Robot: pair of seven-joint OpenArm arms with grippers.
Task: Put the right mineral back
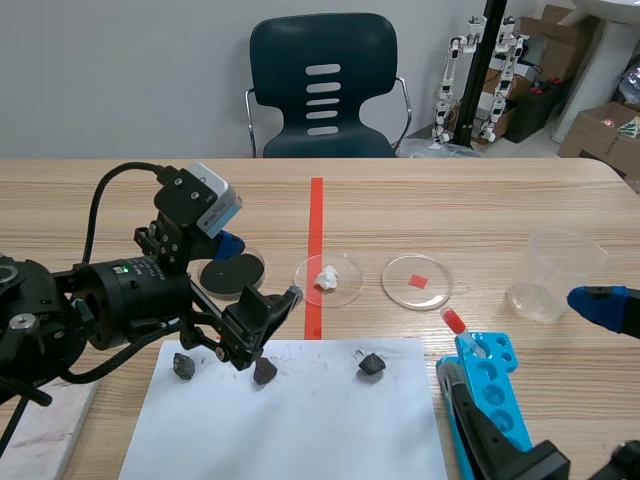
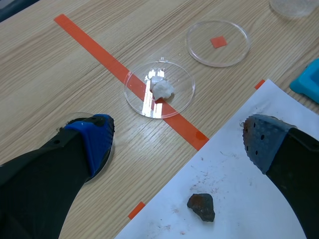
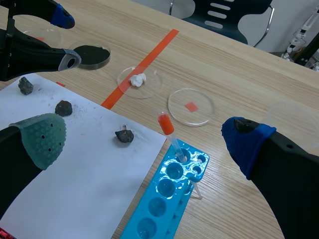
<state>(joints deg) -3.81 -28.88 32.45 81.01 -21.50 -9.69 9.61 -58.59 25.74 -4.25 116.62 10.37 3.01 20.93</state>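
1. The right mineral [image 1: 371, 364] lies on the white paper [image 1: 300, 430], ungripped.
2. The left gripper [image 2: 178, 139] hangs open over the middle mineral [image 2: 201, 206].
3. The right gripper [image 3: 144, 137] is open above the blue rack [image 3: 149, 219] on the bench [image 1: 500, 200].

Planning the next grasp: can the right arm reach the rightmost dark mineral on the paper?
Likely yes: the rightmost mineral lies alone on the paper, ahead of the open right pincer; the blue rack stands between, so the arm must pass over it.
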